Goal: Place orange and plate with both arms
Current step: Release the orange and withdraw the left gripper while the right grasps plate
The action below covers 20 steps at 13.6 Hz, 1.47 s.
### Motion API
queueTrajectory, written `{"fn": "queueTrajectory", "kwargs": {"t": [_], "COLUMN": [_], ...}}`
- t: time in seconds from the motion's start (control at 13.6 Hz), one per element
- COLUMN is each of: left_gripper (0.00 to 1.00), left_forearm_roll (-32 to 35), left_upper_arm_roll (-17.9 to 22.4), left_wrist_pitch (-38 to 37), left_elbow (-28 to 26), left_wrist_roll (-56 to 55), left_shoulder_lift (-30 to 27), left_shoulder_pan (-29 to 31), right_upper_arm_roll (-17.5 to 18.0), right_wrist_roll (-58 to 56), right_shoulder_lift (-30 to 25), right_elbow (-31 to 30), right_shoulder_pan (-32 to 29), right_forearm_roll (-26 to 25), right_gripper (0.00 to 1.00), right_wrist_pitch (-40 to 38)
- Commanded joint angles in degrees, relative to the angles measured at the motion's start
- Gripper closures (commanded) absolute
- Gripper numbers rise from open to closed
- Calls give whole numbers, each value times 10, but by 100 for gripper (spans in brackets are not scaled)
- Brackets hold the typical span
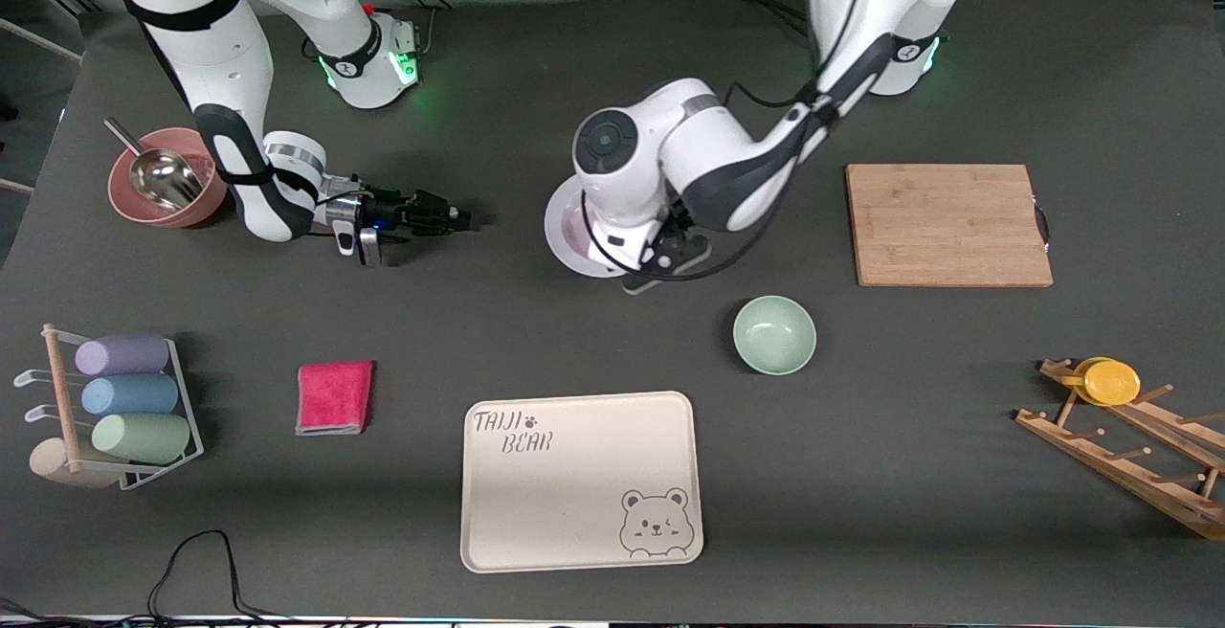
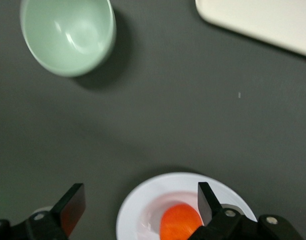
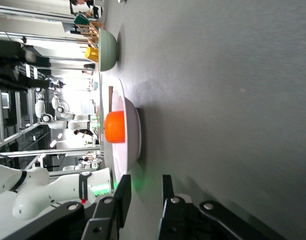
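The orange (image 2: 180,222) lies in the white plate (image 2: 143,210) at the middle of the table. My left gripper (image 2: 140,192) hangs high over the plate's edge, open wide and with nothing gripped. In the front view the left hand covers the orange and most of the plate (image 1: 563,226), and the left gripper (image 1: 660,264) is over the plate's near edge. My right gripper (image 1: 464,219) is low over the table beside the plate, toward the right arm's end. It points at the orange (image 3: 114,126) and plate (image 3: 135,135), its fingers (image 3: 124,192) narrowly apart and empty.
A pale green bowl (image 1: 774,334) stands nearer the camera than the plate, and a cream bear tray (image 1: 581,481) nearer still. A wooden board (image 1: 947,224) and a rack with a yellow mug (image 1: 1110,381) sit toward the left arm's end. A pink bowl (image 1: 163,190), red cloth (image 1: 334,397) and cup rack (image 1: 124,408) sit toward the right arm's end.
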Motion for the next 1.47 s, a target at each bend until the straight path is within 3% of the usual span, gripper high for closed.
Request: {"fn": "queueTrajectory", "kwargs": {"t": [0.0, 0.15, 0.51, 0.73, 0.95, 1.1, 1.25, 1.32, 1.39], "left_gripper": [0, 0, 0, 0, 0, 0, 0, 0, 0], "left_forearm_roll": [-4, -18, -141, -221, -216, -215, -184, -151, -142], "left_upper_arm_roll": [-6, -6, 5, 21, 106, 180, 226, 233, 238], "left_wrist_pitch": [-18, -21, -27, -86, -158, -171, -169, -166, -166], "left_elbow": [4, 4, -4, -13, -20, -76, -116, -126, -135], "left_wrist_roll": [84, 148, 398, 537, 658, 779, 820, 822, 812], "left_shoulder_lift": [-20, -36, -116, -164, -225, -291, -348, -370, -390], "left_shoulder_pan": [41, 72, 188, 268, 264, 263, 253, 235, 222], "right_upper_arm_roll": [35, 72, 161, 197, 214, 217, 217, 217, 217], "right_wrist_roll": [-7, -7, -7, -9, -14, -14, -14, -14, -16], "right_shoulder_lift": [12, 12, 15, 24, 35, 36, 36, 36, 36], "right_elbow": [14, 21, 53, 75, 92, 94, 94, 94, 94], "right_shoulder_pan": [16, 19, 20, 20, 21, 20, 21, 21, 20], "right_forearm_roll": [57, 100, 193, 228, 245, 245, 245, 245, 245], "right_gripper": [68, 68, 68, 68, 68, 68, 68, 72, 89], "right_wrist_pitch": [17, 43, 108, 135, 146, 149, 149, 149, 149]}}
